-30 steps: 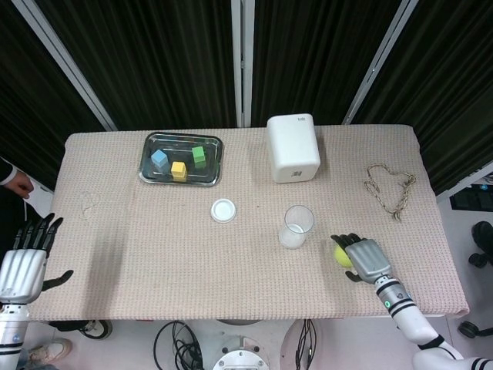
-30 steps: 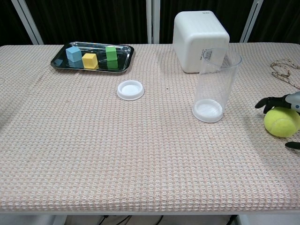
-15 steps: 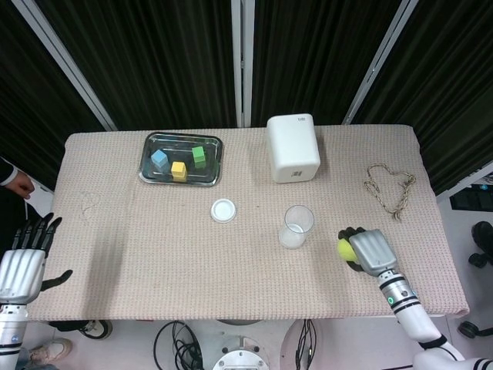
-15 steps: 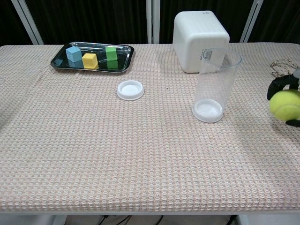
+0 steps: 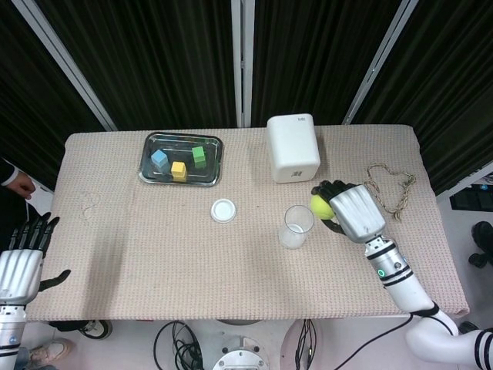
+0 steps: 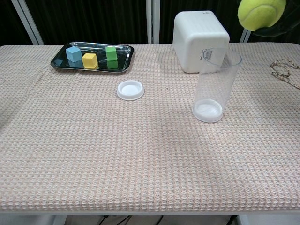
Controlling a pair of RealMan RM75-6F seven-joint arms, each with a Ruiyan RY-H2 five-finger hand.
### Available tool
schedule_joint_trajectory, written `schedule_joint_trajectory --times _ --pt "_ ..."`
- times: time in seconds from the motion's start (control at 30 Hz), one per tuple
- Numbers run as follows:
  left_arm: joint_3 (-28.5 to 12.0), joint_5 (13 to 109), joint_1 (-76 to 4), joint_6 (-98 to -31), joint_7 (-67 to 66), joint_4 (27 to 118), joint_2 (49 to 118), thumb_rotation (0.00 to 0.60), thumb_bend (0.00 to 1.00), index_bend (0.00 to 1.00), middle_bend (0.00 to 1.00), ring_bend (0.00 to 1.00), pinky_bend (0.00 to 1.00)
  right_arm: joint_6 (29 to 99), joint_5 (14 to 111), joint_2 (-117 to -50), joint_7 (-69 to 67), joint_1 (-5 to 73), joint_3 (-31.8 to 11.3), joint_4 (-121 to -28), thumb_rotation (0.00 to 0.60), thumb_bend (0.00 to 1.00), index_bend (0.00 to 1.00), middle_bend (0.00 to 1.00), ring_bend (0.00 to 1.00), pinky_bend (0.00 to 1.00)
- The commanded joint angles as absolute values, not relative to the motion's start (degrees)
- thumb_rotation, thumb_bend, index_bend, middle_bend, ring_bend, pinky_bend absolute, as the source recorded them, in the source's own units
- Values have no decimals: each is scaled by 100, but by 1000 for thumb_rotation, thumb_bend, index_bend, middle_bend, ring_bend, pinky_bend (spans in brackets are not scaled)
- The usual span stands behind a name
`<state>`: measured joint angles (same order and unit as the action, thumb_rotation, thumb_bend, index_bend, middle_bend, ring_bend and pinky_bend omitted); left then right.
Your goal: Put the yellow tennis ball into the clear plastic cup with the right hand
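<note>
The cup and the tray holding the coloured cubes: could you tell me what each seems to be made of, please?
The cup looks like thin clear plastic: the white box shows straight through its wall. The tray appears to be polished metal, probably steel: its dark floor mirrors the cubes, and its rim is bright.

head view: high above the near edge, looking steeply down, takes in the whole table [image 5: 254, 277]; chest view: low at the near edge, close, facing far across the cloth | shared: tray [image 5: 180, 159] [image 6: 92, 57], white box [image 5: 293, 147] [image 6: 200, 40], clear plastic cup [image 5: 296, 226] [image 6: 216, 87]
</note>
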<state>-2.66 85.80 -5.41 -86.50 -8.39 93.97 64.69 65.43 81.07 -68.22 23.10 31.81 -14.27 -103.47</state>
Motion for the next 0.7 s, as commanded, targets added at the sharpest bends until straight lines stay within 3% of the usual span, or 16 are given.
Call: schedule_joint_trajectory --times 0.03,0.2,0.33,0.53,0.7 --pt "-269 8585 -538 -8660 -834 9402 6459 600 0 56 0 0 0 6316 7951 -6988 2383 3375 -1461 -10263 600 234 613 509 490 676" --pt "-268 8578 -523 -8668 -832 9406 6418 600 0 56 0 0 0 6187 7827 -7118 2371 3472 -1364 -10219 600 186 517 459 442 600" --pt "-272 8586 -518 -8679 -820 9411 6392 600 0 56 0 0 0 6195 7757 -7119 2366 3473 -1307 -10205 600 181 495 437 411 561" --pt "-274 8599 -547 -8634 -824 9412 6403 600 0 56 0 0 0 6245 7793 -7091 2029 3489 -1310 -10237 600 114 399 355 251 394" --pt "-285 8610 -552 -8647 -857 9450 6394 600 0 56 0 0 0 6193 7918 -7076 1855 3550 -1248 -10225 600 82 328 301 185 346"
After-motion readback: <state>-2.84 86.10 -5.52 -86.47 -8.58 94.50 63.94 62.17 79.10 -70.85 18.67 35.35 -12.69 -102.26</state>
